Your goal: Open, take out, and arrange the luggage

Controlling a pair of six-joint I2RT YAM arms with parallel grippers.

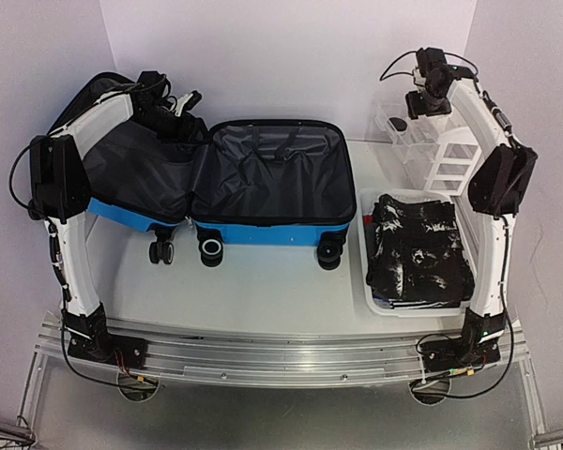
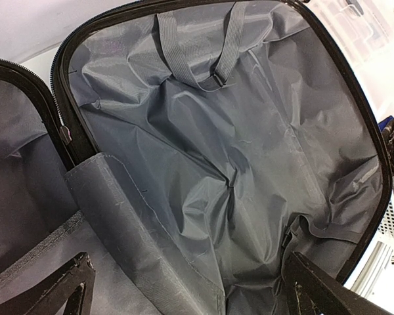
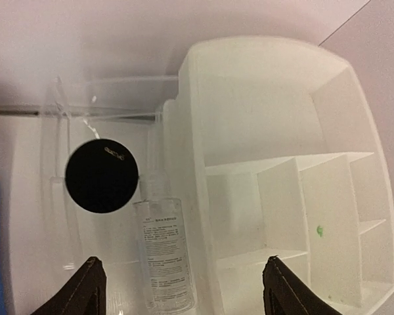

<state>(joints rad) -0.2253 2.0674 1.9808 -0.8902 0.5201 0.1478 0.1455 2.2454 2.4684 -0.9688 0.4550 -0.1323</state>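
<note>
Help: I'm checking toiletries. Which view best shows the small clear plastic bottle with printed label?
Right wrist view: the small clear plastic bottle sits close below the camera, label print visible. Top external shows that corner too small to find it; left wrist sees mostly the suitcase's grey fabric lining.

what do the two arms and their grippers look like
Both the left arm and right arm have slim white links, bulky black elbow housings and black bases, with thin black cables looping alongside. The left gripper and right gripper each have two black, wedge-shaped fingers.
</note>
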